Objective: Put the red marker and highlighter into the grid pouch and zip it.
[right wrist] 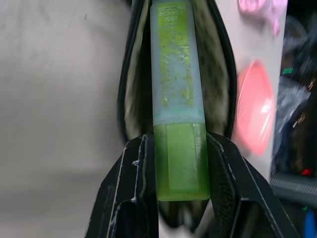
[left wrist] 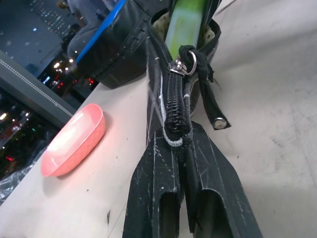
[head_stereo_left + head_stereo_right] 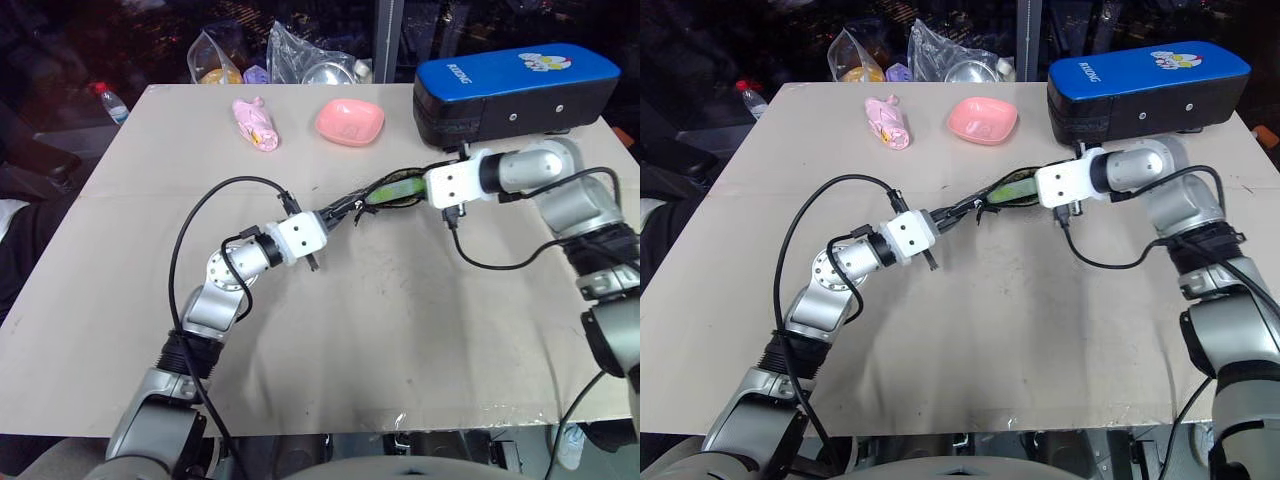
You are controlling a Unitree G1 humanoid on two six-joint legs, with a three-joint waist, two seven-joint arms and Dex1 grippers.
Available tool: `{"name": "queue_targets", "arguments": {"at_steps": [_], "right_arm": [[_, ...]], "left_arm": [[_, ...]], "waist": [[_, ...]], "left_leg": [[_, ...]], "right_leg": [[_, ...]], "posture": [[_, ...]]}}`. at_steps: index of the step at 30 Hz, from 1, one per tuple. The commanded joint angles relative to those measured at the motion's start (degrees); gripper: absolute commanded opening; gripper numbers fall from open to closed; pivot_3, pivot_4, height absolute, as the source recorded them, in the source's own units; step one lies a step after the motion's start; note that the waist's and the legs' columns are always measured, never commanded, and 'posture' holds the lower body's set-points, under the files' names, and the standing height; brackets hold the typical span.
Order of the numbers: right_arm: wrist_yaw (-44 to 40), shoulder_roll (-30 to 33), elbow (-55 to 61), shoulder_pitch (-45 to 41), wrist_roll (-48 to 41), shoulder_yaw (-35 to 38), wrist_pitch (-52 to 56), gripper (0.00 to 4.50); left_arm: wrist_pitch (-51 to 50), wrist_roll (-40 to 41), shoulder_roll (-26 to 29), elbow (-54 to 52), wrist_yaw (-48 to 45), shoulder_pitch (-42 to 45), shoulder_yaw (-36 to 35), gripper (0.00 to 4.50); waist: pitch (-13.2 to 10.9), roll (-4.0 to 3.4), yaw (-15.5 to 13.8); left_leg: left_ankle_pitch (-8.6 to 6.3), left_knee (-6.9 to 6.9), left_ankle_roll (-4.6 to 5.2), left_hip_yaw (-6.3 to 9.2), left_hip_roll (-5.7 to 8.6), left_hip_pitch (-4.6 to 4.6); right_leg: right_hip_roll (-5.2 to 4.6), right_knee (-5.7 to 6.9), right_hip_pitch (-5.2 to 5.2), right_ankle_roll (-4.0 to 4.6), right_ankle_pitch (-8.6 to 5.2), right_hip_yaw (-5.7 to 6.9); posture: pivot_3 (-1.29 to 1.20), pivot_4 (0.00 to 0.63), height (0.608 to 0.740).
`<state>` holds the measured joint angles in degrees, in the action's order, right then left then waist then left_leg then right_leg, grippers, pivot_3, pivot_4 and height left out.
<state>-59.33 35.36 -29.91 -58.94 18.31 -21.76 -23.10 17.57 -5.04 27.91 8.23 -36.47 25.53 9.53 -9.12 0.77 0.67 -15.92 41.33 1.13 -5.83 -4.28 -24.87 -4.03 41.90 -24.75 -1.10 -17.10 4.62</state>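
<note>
Your left hand (image 2: 181, 148) is clamped shut on the zipper end of the grid pouch (image 2: 158, 74), pinching the closed stretch of zipper teeth between its two black fingers and holding the pouch out over the middle of the table (image 3: 400, 330). The zipper pull (image 2: 185, 64) sits just past your fingertips, and beyond it the mouth of the pouch gapes open, showing the pale lining. Your right hand (image 1: 181, 163) comes in from the opposite side and grips the highlighter (image 1: 177, 99) by its solid green end, fingers closed on either side of it; the paler, translucent end already reaches down into the open mouth of the pouch, between its two dark edges. In the head views the two hands meet nearly tip to tip, with the pouch and the green highlighter (image 3: 395, 190) spanning the gap between them. You cannot make out the red marker in these views. Behind the hands, towards the far edge of the table, lie a pink dish (image 3: 350, 121) and a small pink wrapped object (image 3: 256, 123), and the big blue-topped black case (image 3: 515, 92) sits at the far right corner, just behind your right wrist.
</note>
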Motion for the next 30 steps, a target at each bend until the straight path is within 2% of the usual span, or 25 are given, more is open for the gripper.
{"name": "queue_targets", "arguments": {"at_steps": [1, 2, 4, 6, 9, 12, 15, 20, 22, 26, 30], "right_arm": [[3.0, -2.4, -3.1, -2.8, 0.7, -0.4, -5.2, 0.74], [3.3, -2.9, -3.9, -3.0, 0.8, -0.4, -5.6, 0.74], [2.5, -3.3, -4.3, -2.8, -0.1, 0.0, -5.6, 1.80], [2.4, -3.5, -3.6, -2.3, -1.7, 1.3, -5.2, 2.68], [0.7, -3.1, 0.2, -0.9, -6.9, 4.4, -0.8, 4.27], [-2.6, -1.9, 7.9, 2.1, -14.4, 8.7, 9.7, 4.39], [-5.7, -0.7, 21.6, 7.3, -26.9, 14.3, 30.2, 4.39], [-4.8, 2.3, 39.5, 15.1, -44.0, 20.1, 60.1, 4.39], [-3.3, 2.7, 44.3, 19.2, -48.6, 20.5, 68.4, 4.39], [6.8, -2.2, 47.2, 25.4, -50.9, 19.2, 80.2, 4.39], [13.6, -6.5, 45.1, 26.0, -48.9, 17.7, 82.4, 4.39]], "left_arm": [[0.4, -0.1, -0.5, -2.3, 0.3, 1.1, 0.0, 0.00], [0.3, -0.1, -0.6, -2.3, 0.3, 1.2, 0.0, 0.00], [0.3, -0.2, -0.7, -2.2, 0.3, 1.2, 0.0, 0.00], [0.3, -0.1, -0.7, -2.2, 0.4, 1.1, -0.2, 0.00], [0.2, -0.3, -0.9, -2.1, 0.5, 0.8, -0.3, 0.00], [0.2, -0.3, -0.9, -2.2, 0.5, 0.3, -0.3, 0.00], [0.1, -0.3, -1.1, -2.3, 0.5, 0.1, -0.2, 0.00], [0.1, -0.4, -1.4, -1.6, 0.2, 0.4, 0.1, 0.00], [0.3, -0.3, -1.5, -1.3, -0.1, 0.6, 0.4, 0.00], [0.5, -0.1, -1.7, -1.1, -0.9, 0.7, 1.1, 0.00], [0.2, -0.1, -1.2, -1.5, -2.7, 0.4, 2.2, 0.00]], "waist": [[0.0, 0.00, -0.1], [0.0, 0.00, -0.1], [0.0, 0.00, -0.2], [0.0, -0.01, -0.2], [0.0, -0.01, -0.1], [0.0, -0.01, -0.2], [0.0, -0.01, -0.5], [0.0, 0.00, -0.6], [0.0, 0.01, -0.7], [0.0, 0.02, -0.7], [0.0, 0.01, -0.6]], "left_leg": [[0.00, 0.00, 0.00, -0.01, 0.00, 0.00], [0.00, 0.01, 0.00, -0.01, 0.01, -0.01], [0.00, 0.02, 0.00, 0.00, 0.01, -0.02], [0.00, 0.02, 0.00, 0.00, 0.01, -0.03], [0.00, 0.02, 0.00, 0.01, 0.00, -0.03], [0.00, 0.02, 0.00, 0.02, -0.01, -0.03], [0.00, 0.02, 0.00, 0.12, -0.03, -0.05], [0.00, 0.02, 0.01, 0.36, 0.00, -0.02], [-0.01, 0.01, 0.02, 0.45, 0.00, 0.00], [-0.01, -0.01, 0.02, 0.52, 0.01, 0.03], [-0.01, -0.01, 0.02, 0.53, 0.05, 0.03]], "right_leg": [[-0.01, 0.00, 0.00, 0.00, 0.00, 0.00], [-0.01, 0.00, 0.00, 0.00, 0.00, 0.00], [-0.01, 0.00, 0.00, 0.00, 0.00, 0.01], [-0.02, 0.00, 0.00, 0.00, 0.00, 0.01], [-0.02, 0.01, 0.00, 0.00, 0.00, 0.01], [-0.02, 0.01, 0.00, 0.00, 0.00, 0.01], [-0.03, -0.01, 0.02, 0.00, 0.00, 0.05], [-0.02, 0.01, 0.04, 0.02, 0.01, 0.05], [-0.02, -0.01, 0.08, 0.02, 0.01, 0.08], [-0.01, -0.05, 0.15, 0.02, 0.01, 0.09], [0.01, 0.00, 0.14, 0.02, 0.01, 0.08]], "posture": [[0.00, 0.150, 0.686], [0.00, 0.150, 0.686], [0.00, 0.150, 0.686], [0.00, 0.150, 0.686], [0.00, 0.150, 0.686], [0.00, 0.150, 0.686], [0.00, 0.150, 0.686], [0.00, 0.150, 0.686], [0.00, 0.150, 0.686], [0.00, 0.150, 0.686], [0.00, 0.150, 0.686]]}}
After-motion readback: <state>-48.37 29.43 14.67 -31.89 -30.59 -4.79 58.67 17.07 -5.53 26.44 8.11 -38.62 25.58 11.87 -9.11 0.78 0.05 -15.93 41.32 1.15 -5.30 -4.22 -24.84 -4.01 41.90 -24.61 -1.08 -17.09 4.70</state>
